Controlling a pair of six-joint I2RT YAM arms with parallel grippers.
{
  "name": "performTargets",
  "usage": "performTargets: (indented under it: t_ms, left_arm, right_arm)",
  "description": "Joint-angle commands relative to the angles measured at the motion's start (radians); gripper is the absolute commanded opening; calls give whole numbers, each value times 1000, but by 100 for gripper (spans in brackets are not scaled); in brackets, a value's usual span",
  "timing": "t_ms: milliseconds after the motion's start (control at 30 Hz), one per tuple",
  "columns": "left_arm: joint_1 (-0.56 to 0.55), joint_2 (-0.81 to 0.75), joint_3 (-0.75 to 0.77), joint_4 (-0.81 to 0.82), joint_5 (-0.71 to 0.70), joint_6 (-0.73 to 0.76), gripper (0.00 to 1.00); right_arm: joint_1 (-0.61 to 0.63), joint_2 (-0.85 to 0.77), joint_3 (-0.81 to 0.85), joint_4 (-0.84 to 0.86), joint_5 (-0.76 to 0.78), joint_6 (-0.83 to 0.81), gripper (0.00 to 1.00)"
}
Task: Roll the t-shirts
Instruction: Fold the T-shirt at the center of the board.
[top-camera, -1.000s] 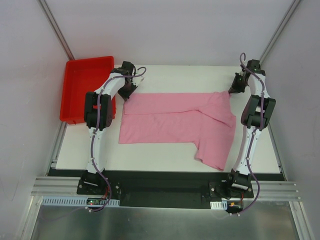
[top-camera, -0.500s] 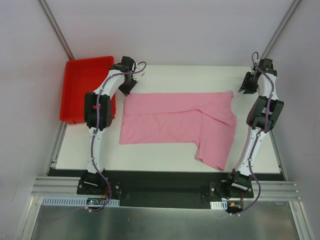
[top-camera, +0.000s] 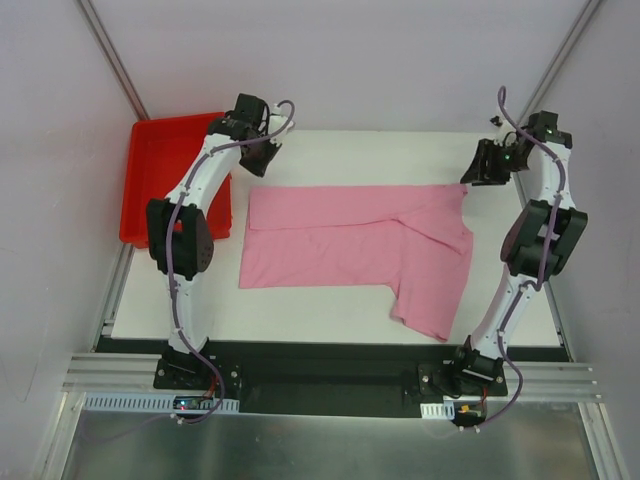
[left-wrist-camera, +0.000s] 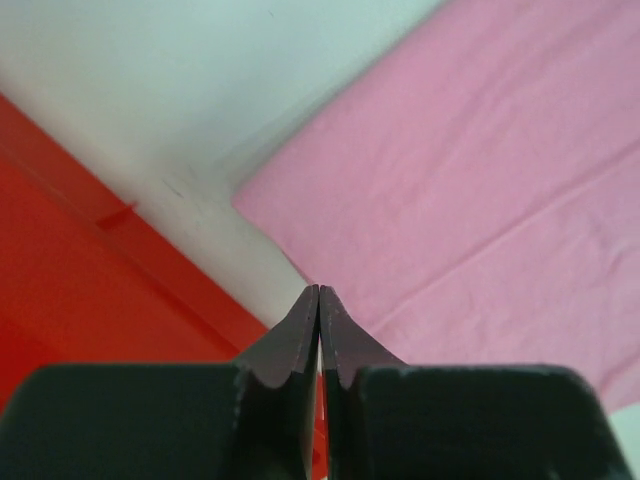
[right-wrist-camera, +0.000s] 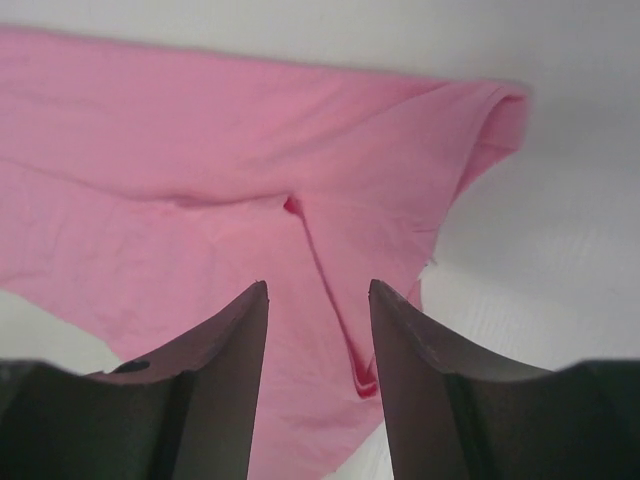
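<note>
Hovering over the shirt

Your left gripper (top-camera: 256, 162) sits shut and empty upper left, right gripper (top-camera: 475, 170) half-open upper right. The t-shirt (top-camera: 350, 240) lies flat mid-frame; pinch one layer only and your roll skews.

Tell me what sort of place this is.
Probably a robotics lab test cell, not a home: the left arm and right arm are mounted on a metal rail at a white table, panel walls enclose it, and a pink t-shirt lies spread near a red tray.
</note>
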Motion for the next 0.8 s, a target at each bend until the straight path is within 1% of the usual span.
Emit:
performTargets:
  t_ms: [0,33,100,133,200,233,367,567,767]
  left_arm:
    - [3,-68,-125,-55,71,-48,0]
    - [3,-79,-139,-60,80,-49,0]
    - [3,-85,-171,-64,82,-40,7]
    - [3,-87,-181,-69,80,-37,15]
    - [6,-82,-198,-78,76,-31,24]
    - [8,-81,-204,-81,74,-31,31]
    - [11,-93,-245,-86,63,-34,46]
    - [14,-113,-262,-84,62,-25,47]
    - [14,-104,-247,-86,59,-23,47]
  right_arm:
    - [79,23,-11,-158,-81,-195,49]
    - [89,33,-12,-158,-81,-209,50]
    - [128,72,1,-159,-78,-220,51]
    - [142,84,9,-162,-76,-238,53]
    - [181,121,38,-164,-40,-255,54]
    - [194,133,52,-168,-23,-264,54]
    - [226,164,70,-153,52,-263,54]
    - [232,190,87,-147,121,-278,54]
    - [235,193,60,-156,138,-298,54]
